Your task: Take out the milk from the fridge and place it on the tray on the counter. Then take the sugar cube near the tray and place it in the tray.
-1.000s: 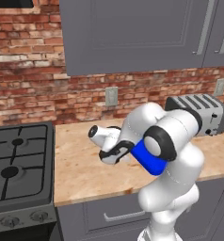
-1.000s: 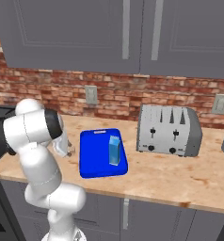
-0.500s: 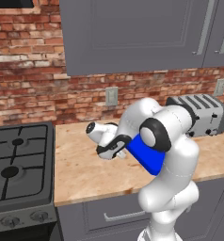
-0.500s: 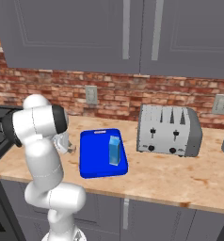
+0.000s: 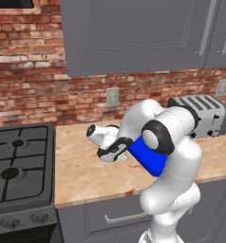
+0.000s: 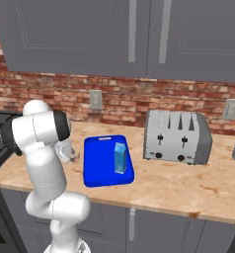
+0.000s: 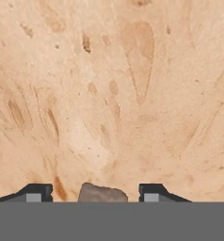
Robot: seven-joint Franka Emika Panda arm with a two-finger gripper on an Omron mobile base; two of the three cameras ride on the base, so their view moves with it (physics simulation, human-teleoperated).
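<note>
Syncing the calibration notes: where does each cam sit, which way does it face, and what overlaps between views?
Left base view: behind the arm's left, facing the stove, counter and toaster; arm rises lower right.
Right base view: behind the arm's right, facing the tray with the milk; arm lower left.
Hand view: looks down at the counter; the gripper straddles the sugar cube.
Both base views share the toaster, tray, counter.

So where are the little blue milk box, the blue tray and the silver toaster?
Small light-blue milk carton [image 6: 120, 158], right base view, front face.
Flat bright blue tray [image 6: 97, 165], right base view, bare floor left of carton.
Silver four-slot toaster [image 6: 177, 137], right base view, front side.
</note>
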